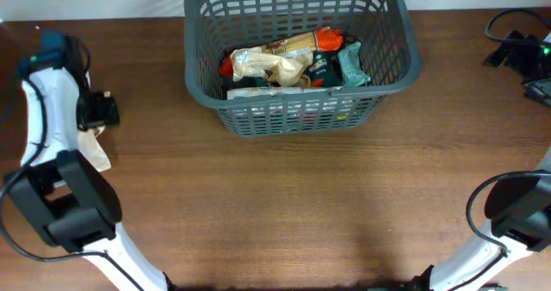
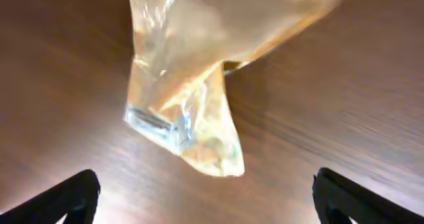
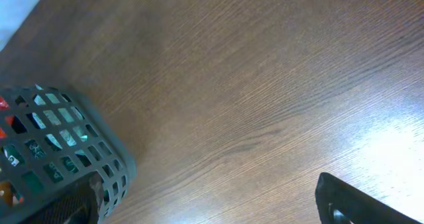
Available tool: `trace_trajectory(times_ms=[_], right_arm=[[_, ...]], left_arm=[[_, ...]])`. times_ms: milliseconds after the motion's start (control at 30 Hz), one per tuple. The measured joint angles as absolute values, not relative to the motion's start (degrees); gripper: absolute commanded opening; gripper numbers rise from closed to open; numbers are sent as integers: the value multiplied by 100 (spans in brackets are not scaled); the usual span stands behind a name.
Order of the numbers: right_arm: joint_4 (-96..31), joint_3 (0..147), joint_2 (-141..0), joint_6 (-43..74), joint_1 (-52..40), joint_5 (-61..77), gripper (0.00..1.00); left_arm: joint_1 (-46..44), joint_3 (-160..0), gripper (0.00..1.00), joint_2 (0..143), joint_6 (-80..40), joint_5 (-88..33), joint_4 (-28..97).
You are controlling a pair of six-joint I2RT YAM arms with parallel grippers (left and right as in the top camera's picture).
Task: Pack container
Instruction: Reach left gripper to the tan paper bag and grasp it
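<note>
The left gripper (image 2: 209,199) is hovering, spread wide, over a clear packet (image 2: 192,98) lying on the table (image 1: 284,205); the container (image 1: 293,115) is sitting far centre, holding grocery packets (image 1: 284,63); the right gripper (image 3: 361,201) is open.

A brown wood-grain table (image 1: 284,205) fills the view. At two o'clock sits a black device (image 1: 522,52) with a green light, cables attached.
</note>
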State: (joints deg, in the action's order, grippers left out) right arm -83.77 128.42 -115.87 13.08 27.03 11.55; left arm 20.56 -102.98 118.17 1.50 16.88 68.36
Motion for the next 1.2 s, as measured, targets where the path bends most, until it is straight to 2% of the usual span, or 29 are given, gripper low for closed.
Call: trace_trajectory(times_ms=[367,567,600,667,700,733,867,1033,1200], right_arm=[[-8377,12840,-11587,1306,2703,1155,99],[-8377,12840,-11587,1306,2703,1155,99],[-8377,12840,-11587,1308,2703,1155,99],[-8377,12840,-11587,1308,2703,1155,99],[-8379,12840,-11587,1308,2703,1155,99],[-8377,12840,-11587,1310,2703,1155,99],[-8377,12840,-11587,1308,2703,1155,99],[-8377,12840,-11587,1306,2703,1155,99],[-8377,12840,-11587,1308,2703,1155,99]], left_arm=[[2751,-9732,97,12197,123,1645,5706],[2821,-9727,93,12593,416,1181,5343],[2818,-9725,89,12665,462,1105,5332],[2812,-9734,33,12803,580,947,5317],[2814,-9734,12,12805,655,873,5299],[2818,-9734,2,12829,760,786,5304],[2786,-9738,2,12851,965,613,5354],[2777,-10040,2,12853,1074,434,6097],[2657,-11498,2,12796,1096,-67,6753]])
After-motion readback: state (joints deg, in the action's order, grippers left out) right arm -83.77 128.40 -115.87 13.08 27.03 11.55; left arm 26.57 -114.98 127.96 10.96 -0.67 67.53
